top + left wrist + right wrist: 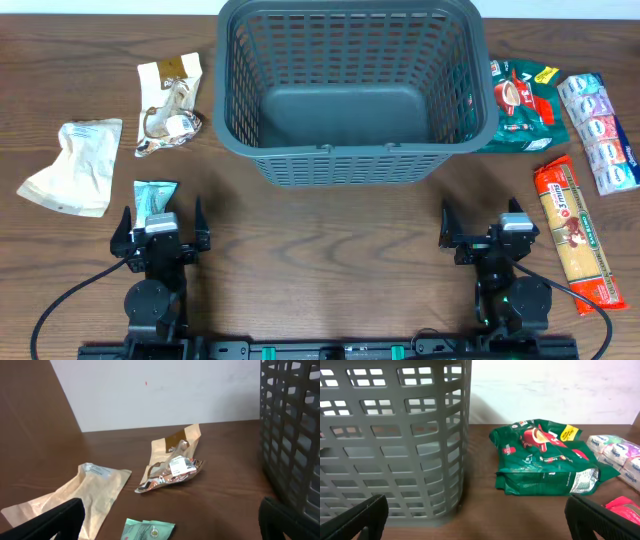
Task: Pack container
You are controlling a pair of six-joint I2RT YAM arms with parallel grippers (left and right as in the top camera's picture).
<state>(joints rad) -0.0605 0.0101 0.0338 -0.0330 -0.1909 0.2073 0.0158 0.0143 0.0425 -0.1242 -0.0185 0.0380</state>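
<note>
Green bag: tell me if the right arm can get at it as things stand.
Probably yes. The green bag lies uncovered on the table ahead of the open right gripper. Only the container stands close at its left, which might crowd a finger.

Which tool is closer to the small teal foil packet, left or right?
Left. The left tool is open right at the small teal foil packet, which lies just ahead between its fingers. The right tool sits far off to the other side.
</note>
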